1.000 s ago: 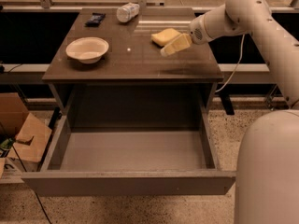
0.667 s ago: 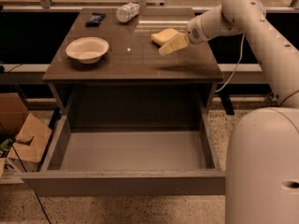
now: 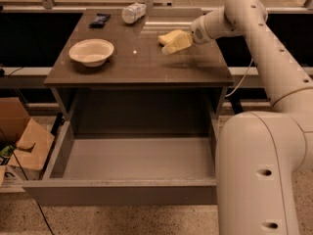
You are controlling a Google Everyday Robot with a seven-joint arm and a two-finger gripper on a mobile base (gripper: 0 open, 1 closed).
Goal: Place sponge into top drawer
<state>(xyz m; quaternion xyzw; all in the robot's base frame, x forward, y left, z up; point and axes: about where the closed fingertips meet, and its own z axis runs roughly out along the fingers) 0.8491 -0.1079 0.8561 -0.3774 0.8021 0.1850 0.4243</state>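
Note:
The yellow sponge [image 3: 165,36] sits on the brown table top [image 3: 137,62], right of middle toward the back. My gripper [image 3: 177,43] reaches in from the right on the white arm [image 3: 230,21] and is right at the sponge, overlapping its near right side. Its pale yellow tip blends with the sponge, but the gripper is open and the sponge is not held. The top drawer [image 3: 122,192] is pulled fully open below the table's front edge, and its grey floor [image 3: 137,163] has nothing on it.
A white bowl [image 3: 91,52] stands on the left of the table. A plastic bottle [image 3: 133,12] lies at the back, with a small dark packet [image 3: 99,19] to its left. Cardboard boxes [image 3: 24,141] sit on the floor at left. The robot's white body [image 3: 266,175] fills the lower right.
My gripper has moved a little to the left, closer over the sponge. The bowl, bottle and drawer have not moved.

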